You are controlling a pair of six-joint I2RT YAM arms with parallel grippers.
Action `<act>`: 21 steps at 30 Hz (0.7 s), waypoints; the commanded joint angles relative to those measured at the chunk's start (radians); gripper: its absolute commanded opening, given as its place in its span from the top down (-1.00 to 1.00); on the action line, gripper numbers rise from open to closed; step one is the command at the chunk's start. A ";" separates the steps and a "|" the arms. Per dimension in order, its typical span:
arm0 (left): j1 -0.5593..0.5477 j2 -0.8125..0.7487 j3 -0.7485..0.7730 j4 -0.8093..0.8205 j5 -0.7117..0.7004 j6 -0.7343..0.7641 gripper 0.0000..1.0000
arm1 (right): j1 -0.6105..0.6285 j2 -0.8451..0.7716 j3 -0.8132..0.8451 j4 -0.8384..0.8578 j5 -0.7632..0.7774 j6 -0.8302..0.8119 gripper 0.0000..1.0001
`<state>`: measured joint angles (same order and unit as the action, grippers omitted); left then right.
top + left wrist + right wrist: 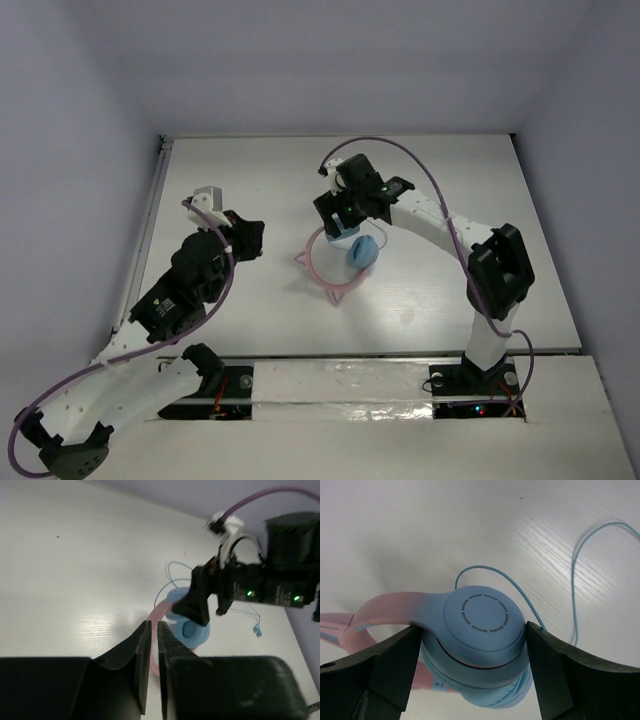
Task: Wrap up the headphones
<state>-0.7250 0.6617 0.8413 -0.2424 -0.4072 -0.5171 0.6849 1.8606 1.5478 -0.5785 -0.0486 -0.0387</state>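
Note:
The headphones lie mid-table with their two light-blue ear cups stacked and the pink cat-ear headband curving left. In the right wrist view my right gripper straddles the upper ear cup, and both fingers press against its sides. The thin blue cable loops loose on the table beyond the cup. My left gripper hovers to the left of the headband. It is shut with nothing between its fingers, and the headphones show just beyond its tips.
The white table is boxed in by white walls at the back and both sides. A purple robot cable arcs over the right arm. The cable's plug end lies to the right of the cups.

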 commanded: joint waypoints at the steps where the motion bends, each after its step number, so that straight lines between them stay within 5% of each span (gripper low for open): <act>1: -0.002 0.042 -0.022 0.063 0.059 -0.044 0.85 | -0.050 -0.067 0.034 0.089 0.001 0.137 0.54; 12: -0.002 0.229 -0.186 0.215 0.010 -0.092 0.37 | -0.123 -0.011 0.158 0.071 0.017 0.328 0.52; 17: -0.011 0.344 -0.231 0.382 -0.004 -0.057 -0.09 | -0.133 0.029 0.202 0.034 -0.040 0.350 0.53; 21: -0.021 0.475 -0.245 0.492 -0.022 -0.012 -0.23 | -0.142 0.032 0.190 0.035 -0.080 0.356 0.53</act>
<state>-0.7391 1.0874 0.6025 0.0910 -0.3962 -0.5720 0.5541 1.8915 1.6993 -0.5682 -0.0772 0.2935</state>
